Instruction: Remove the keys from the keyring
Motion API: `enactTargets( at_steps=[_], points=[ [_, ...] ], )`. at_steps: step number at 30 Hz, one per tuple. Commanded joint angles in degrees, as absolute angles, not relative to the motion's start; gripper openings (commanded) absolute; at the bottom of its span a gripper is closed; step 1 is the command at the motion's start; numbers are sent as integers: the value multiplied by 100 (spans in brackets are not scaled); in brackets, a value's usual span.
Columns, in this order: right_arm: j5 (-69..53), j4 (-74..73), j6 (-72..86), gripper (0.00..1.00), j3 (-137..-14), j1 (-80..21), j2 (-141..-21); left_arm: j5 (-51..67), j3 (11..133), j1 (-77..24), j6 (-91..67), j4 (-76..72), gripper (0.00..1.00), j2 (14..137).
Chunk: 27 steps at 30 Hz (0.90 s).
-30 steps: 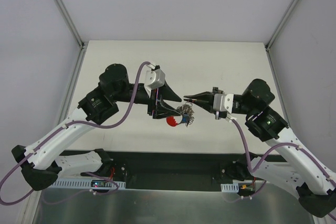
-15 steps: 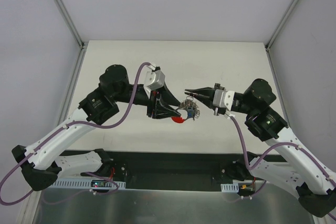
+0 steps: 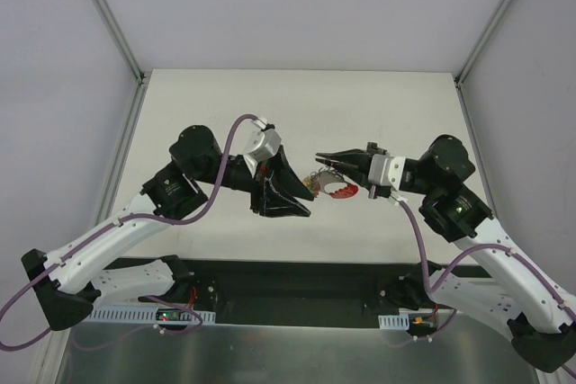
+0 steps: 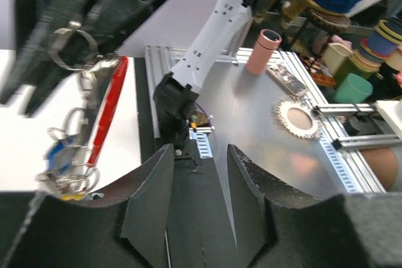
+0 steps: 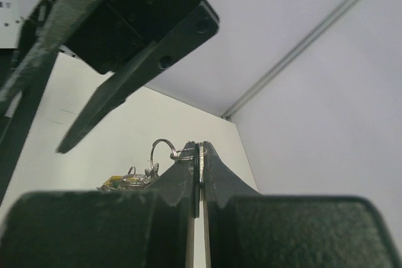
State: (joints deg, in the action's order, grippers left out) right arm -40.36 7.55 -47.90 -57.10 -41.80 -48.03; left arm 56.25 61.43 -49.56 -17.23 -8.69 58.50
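Note:
The keys (image 3: 331, 186) hang in a bunch above the table, just under my right gripper (image 3: 319, 162), with a red head (image 3: 345, 190) lowest. In the right wrist view that gripper (image 5: 199, 155) is shut on a thin silvery edge of the keyring (image 5: 164, 150), and the keys (image 5: 125, 181) dangle to its left. My left gripper (image 3: 286, 208) sits just left of the bunch, apart from it. In the left wrist view its fingers (image 4: 157, 180) stand open with nothing between them; the keyring (image 4: 72, 45), a red key (image 4: 110, 108) and a blue head (image 4: 59, 152) hang at the upper left.
The white table (image 3: 225, 105) lies under both arms, walled at the left, back and right. Along its near edge runs a black strip (image 3: 297, 281) carrying the arm bases. Beyond that edge a metal bench (image 4: 264, 117) holds a pink cup (image 4: 262, 51).
My left gripper has shifted a little and turned toward the near edge. The keys have swung right and now hang from the right gripper alone.

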Motion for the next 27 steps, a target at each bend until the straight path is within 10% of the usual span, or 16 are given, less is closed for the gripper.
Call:
enactTargets(
  at_steps=[1, 27],
  points=[
    [-5298, 1143, -4659, 1, -5774, -4157, -4562, 4323, 6275, -4992, -1381, -740, 37, 5258],
    [-5168, 1353, -4526, 1, -6012, -4737, -4465, 5142, 6302, -5405, -1617, -1485, 41, 5625]
  ],
)
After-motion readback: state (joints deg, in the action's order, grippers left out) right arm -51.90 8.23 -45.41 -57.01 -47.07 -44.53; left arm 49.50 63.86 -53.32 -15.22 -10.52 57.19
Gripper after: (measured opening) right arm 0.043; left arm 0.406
